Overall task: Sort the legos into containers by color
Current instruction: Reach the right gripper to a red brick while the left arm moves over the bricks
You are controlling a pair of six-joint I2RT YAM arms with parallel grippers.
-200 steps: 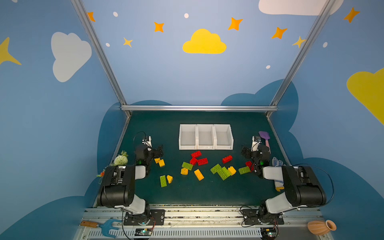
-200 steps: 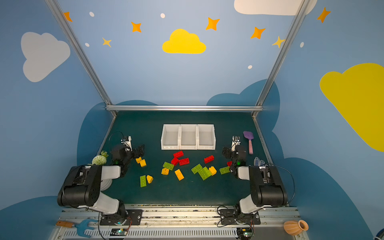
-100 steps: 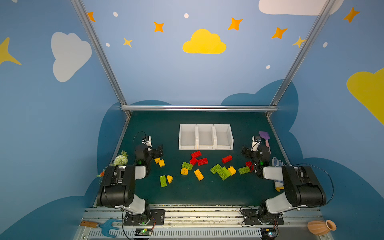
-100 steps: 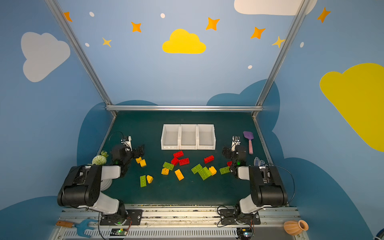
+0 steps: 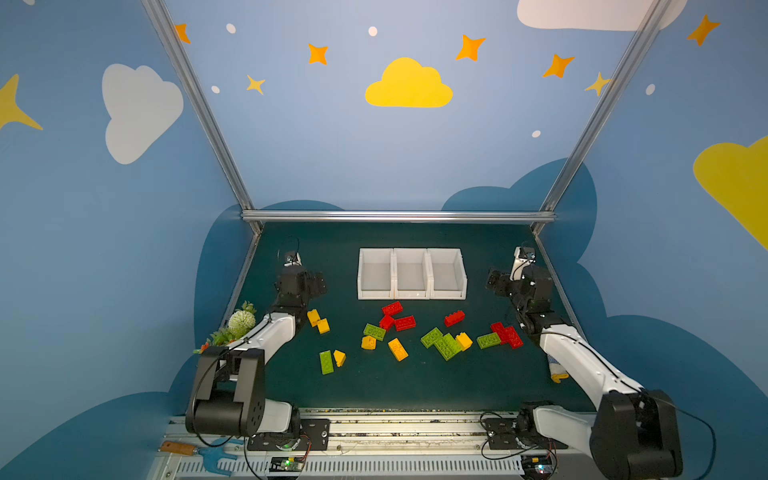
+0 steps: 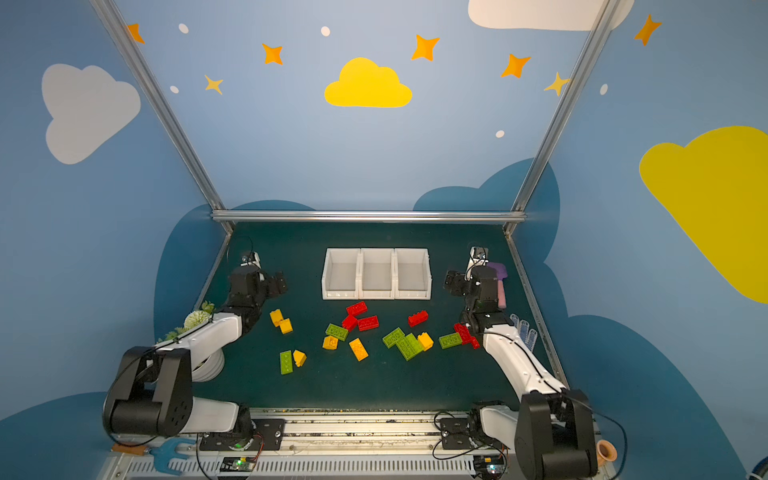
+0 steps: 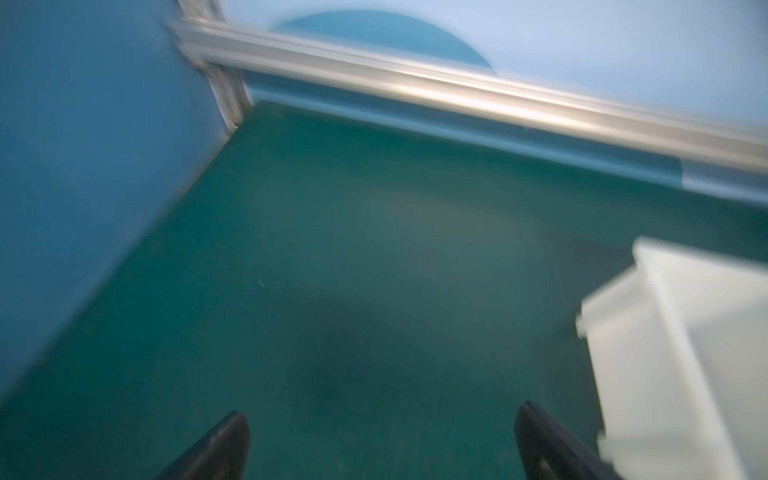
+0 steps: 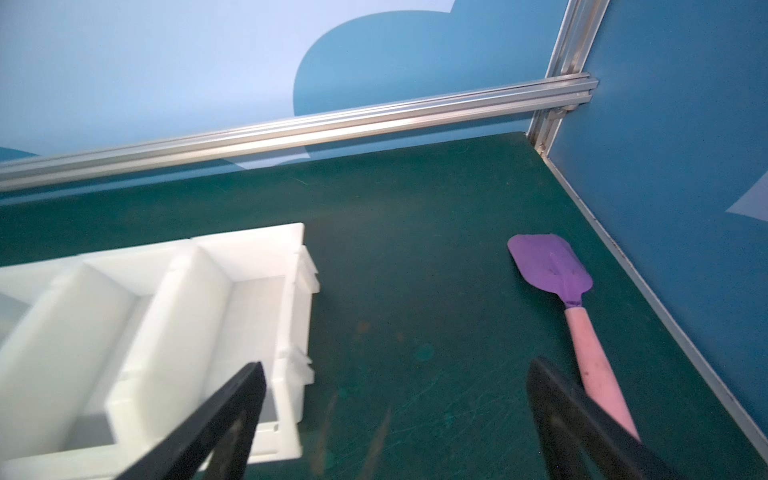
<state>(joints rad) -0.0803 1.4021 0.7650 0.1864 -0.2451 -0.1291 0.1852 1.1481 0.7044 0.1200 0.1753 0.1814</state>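
Across the dark green table, three joined white plastic bins stand empty at the back. Left hand and right hand both gape wide, holding nothing. Before the bins lie scattered red plastic lego bricks, green bricks and yellow bricks: likely light, rigid, slick; pinch across the flat sides.
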